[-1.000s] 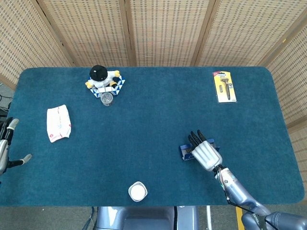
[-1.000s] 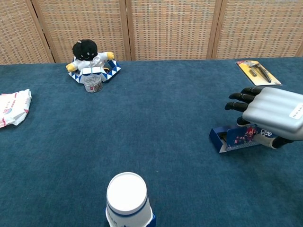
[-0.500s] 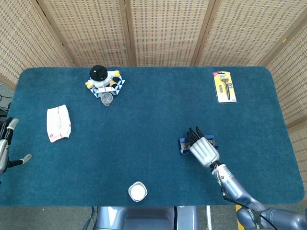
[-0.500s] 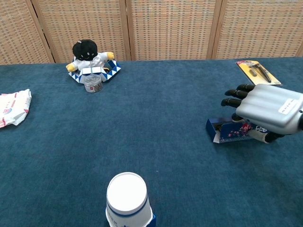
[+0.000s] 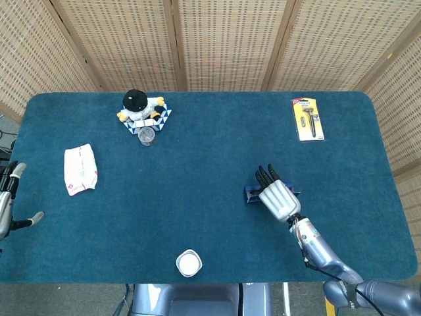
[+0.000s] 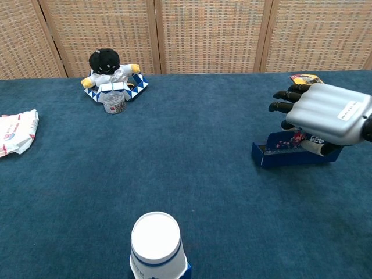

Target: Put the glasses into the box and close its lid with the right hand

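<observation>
Small blue glasses box on the right of the tabletop, likely light, thin-walled and prone to sliding, best steadied at the long sides, right hand cupped over it, grasp unclear, left hand idle, apparently empty.

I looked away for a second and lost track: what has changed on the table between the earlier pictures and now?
The right hand has moved away from the robot and slightly leftward, and the long dark blue box under it went along and now lies squarer. The left hand, white cup, plush toy, white pouch and yellow razor pack stayed put.
</observation>
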`<state>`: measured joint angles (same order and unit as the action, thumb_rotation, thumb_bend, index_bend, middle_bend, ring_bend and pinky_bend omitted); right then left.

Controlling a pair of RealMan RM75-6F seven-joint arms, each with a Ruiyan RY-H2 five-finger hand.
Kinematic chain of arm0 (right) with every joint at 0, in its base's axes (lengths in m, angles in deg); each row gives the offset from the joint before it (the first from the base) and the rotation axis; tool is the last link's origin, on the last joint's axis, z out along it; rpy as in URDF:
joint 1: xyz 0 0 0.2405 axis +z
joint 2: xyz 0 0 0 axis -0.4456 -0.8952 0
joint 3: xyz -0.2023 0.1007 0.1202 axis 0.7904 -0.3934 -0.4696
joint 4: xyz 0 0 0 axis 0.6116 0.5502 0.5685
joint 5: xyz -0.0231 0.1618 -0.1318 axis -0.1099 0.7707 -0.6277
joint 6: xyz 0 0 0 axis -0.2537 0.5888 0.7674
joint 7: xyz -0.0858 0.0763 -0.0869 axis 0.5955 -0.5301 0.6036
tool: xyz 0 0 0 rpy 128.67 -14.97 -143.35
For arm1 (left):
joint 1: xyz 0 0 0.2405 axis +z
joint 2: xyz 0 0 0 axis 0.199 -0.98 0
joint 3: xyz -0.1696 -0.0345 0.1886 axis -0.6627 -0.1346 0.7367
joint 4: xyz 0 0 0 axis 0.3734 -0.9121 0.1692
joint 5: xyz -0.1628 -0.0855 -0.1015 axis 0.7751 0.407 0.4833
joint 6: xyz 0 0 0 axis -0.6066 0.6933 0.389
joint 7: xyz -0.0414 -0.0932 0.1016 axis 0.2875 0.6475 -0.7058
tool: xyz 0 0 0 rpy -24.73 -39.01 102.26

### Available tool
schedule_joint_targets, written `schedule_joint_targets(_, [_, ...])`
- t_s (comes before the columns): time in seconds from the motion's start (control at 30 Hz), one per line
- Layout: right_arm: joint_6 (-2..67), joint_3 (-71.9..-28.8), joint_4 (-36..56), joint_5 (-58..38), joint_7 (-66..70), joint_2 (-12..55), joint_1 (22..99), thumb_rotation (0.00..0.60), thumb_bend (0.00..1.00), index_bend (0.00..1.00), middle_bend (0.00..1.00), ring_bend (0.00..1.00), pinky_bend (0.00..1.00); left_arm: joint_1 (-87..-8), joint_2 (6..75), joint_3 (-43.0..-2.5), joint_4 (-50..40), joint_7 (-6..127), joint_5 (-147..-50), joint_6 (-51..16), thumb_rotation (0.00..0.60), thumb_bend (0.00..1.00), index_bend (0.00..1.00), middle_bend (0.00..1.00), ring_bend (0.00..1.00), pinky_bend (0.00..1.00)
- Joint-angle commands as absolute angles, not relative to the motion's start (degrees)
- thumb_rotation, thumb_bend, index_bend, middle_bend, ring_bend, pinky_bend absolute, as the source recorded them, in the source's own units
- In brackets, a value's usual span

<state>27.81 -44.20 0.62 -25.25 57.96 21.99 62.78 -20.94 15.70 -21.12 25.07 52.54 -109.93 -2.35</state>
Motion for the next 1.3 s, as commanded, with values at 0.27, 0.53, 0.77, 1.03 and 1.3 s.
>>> schedule_joint_targets(0.27, [24.77,-45.13,4.90,-21.39,60.23,24.26,64.90,0.600,0.57,0.71,0.14,0.00,0.11,-20.97,15.57,-21.18,24.99,52.82,-109.78,-2.51,0.600,0.00,0.00,0.00,0.00,0.00])
schedule_joint_targets(0.53, [24.35,-45.21,7.69,-19.38,61.32,26.18,65.99,0.600,0.51,0.52,0.13,0.00,0.11,-20.98,15.45,-21.20,24.96,53.09,-109.77,-2.58,0.600,0.00,0.00,0.00,0.00,0.00])
schedule_joint_targets(0.77, [25.82,-45.76,9.42,-18.68,60.46,27.59,66.15,0.600,0.47,0.23,0.05,0.00,0.11,-20.95,15.43,-21.23,24.88,53.24,-109.79,-2.51,0.600,0.00,0.00,0.00,0.00,0.00])
schedule_joint_targets(1.03, [27.78,-46.30,10.57,-18.58,59.48,28.57,66.20,0.600,0.44,0.18,0.02,0.00,0.11,-20.98,15.48,-21.20,24.88,53.14,-109.78,-2.56,0.600,0.00,0.00,0.00,0.00,0.00])
schedule_joint_targets(1.3, [27.38,-47.20,4.18,-16.26,57.81,24.80,65.95,0.600,0.37,0.09,0.00,0.00,0.10,-21.07,15.53,-21.28,24.79,53.08,-109.56,-2.70,0.600,0.00,0.00,0.00,0.00,0.00])
